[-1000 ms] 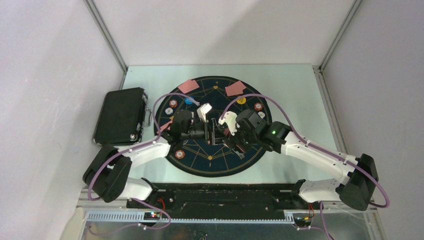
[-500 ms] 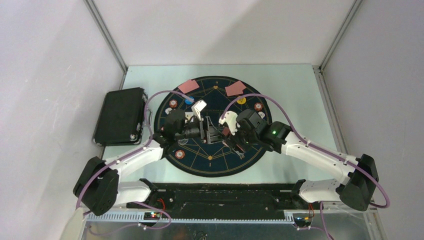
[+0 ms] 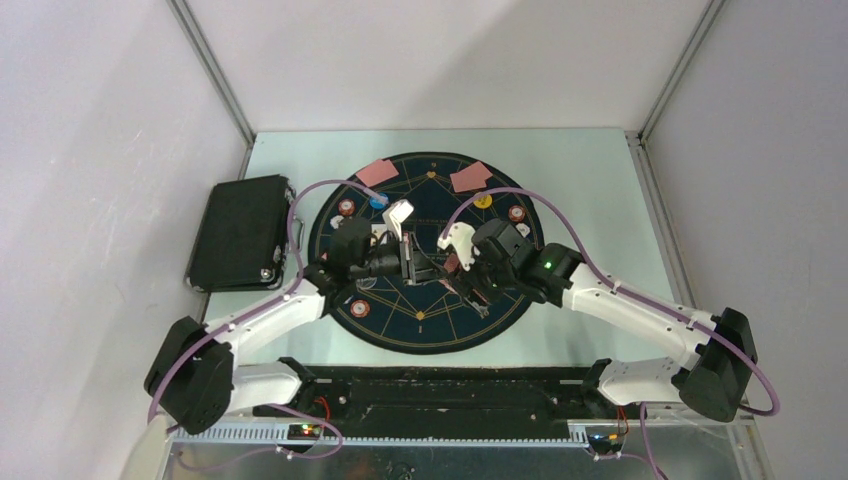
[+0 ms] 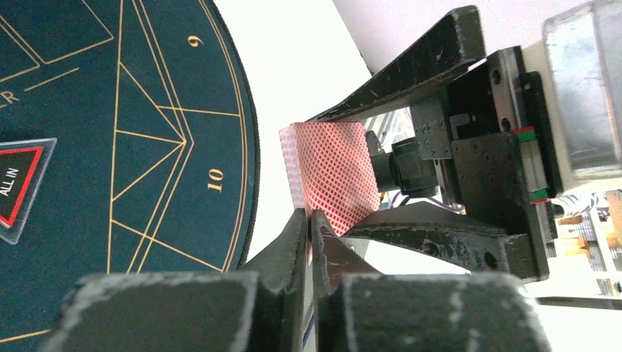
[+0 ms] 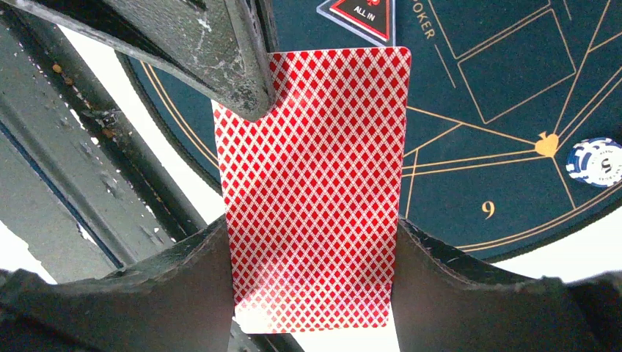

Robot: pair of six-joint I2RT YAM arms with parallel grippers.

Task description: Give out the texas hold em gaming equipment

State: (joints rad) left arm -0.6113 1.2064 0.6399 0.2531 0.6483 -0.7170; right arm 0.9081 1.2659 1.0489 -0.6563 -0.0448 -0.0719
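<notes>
Both grippers meet above the middle of the dark round mat (image 3: pixel 430 322). My right gripper (image 5: pixel 312 231) is shut on a red-patterned playing card (image 5: pixel 315 169), one finger on each long edge. My left gripper (image 4: pixel 309 216) is shut on the same card (image 4: pixel 330 172), pinching its edge near a corner. Whether more cards lie behind it I cannot tell. On the mat lie a red triangular "ALL IN" token (image 4: pixel 15 183), a blue chip (image 5: pixel 595 163), red-white chips (image 3: pixel 346 208) and a yellow chip (image 3: pixel 483 201). Two pairs of pink cards (image 3: pixel 377 171) rest at the mat's far rim.
A black rectangular case (image 3: pixel 240 230) lies shut on the table left of the mat. The pale table (image 3: pixel 590 190) is walled by white panels at the back and sides. Purple cables loop over both arms.
My left gripper has shut on the card's edge, having stood open a second ago. The left arm's elbow swung outward to the left. The right arm and its card have stayed put.
</notes>
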